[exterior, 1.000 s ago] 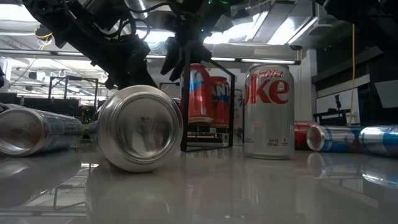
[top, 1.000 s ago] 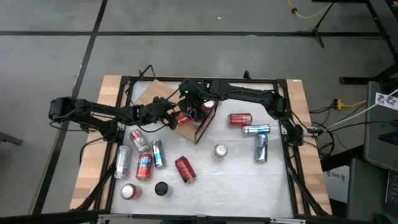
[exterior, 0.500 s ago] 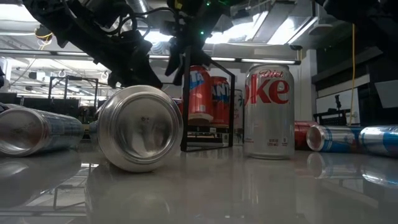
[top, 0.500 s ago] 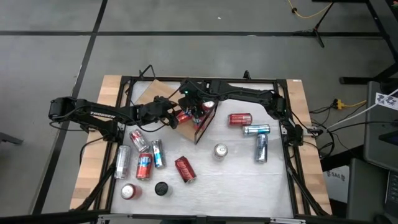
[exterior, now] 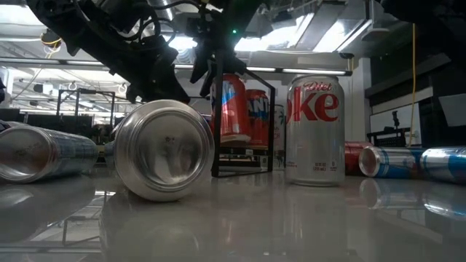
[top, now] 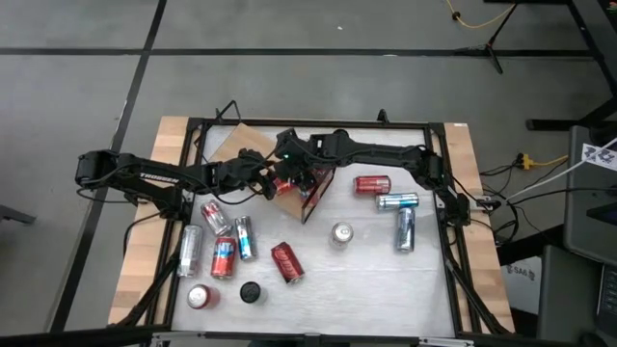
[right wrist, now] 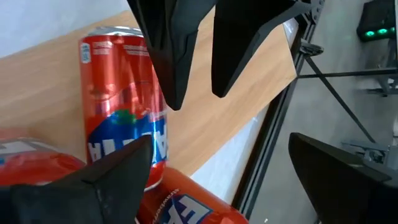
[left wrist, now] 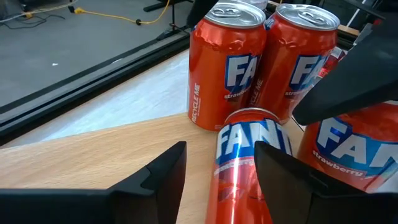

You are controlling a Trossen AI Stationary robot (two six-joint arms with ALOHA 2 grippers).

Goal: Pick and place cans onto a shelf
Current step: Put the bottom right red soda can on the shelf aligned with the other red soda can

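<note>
Cans on the shelf, near the worktop's far edge.
Left tool is part open beside a lying red can; right tool hangs released over the shelf beside it.

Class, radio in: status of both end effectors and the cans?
Left end effector part open beside a red can over the shelf. Right end effector open alongside, crowding it.

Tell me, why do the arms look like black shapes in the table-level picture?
Low view: bright ceiling lights behind silhouette the arms, and the white tabletop mirrors the cans. Left wrist view: that arm's own dark fingers are close, featureless shapes, while the red cans are evenly lit and readable.
</note>
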